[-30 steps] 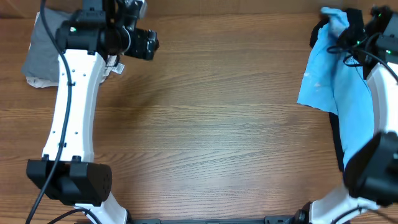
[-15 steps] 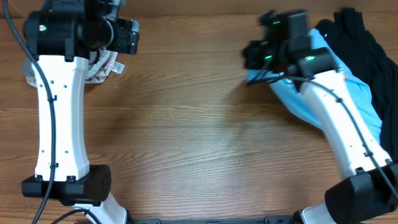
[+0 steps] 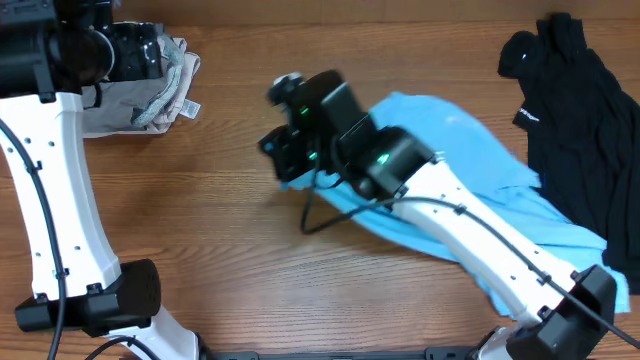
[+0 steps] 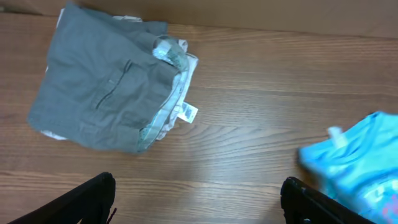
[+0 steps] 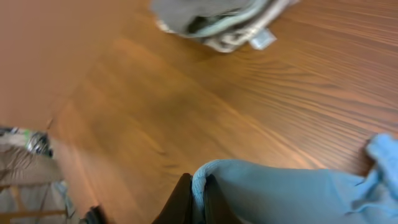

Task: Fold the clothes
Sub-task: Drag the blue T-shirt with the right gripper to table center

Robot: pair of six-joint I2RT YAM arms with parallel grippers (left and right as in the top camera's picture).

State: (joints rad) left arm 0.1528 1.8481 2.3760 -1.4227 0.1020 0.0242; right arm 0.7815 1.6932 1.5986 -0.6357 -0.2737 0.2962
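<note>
The sky-blue T-shirt (image 3: pixel 470 150) lies stretched across the middle and right of the table. My right gripper (image 3: pixel 285 168) is at its left end, shut on a rolled edge of the blue fabric (image 5: pixel 249 186), which is pinched between the dark fingers (image 5: pixel 181 199). The black garment (image 3: pixel 575 110) lies crumpled at the far right. My left gripper (image 3: pixel 140 52) hovers at the far left, open with nothing between its fingers (image 4: pixel 93 196). In the left wrist view a corner of the blue shirt (image 4: pixel 357 155) shows at the right.
A folded grey garment (image 3: pixel 150 90) with a white label sits at the back left corner, under my left arm; its pocket side (image 4: pixel 106 87) faces up. Bare wood (image 3: pixel 220 260) spreads in front. The right arm's white links (image 3: pixel 480 235) lie over the shirt.
My right arm has swept left across the table, dragging the blue shirt from the right edge to the middle. My left arm has drawn back to the left, over the grey garment.
</note>
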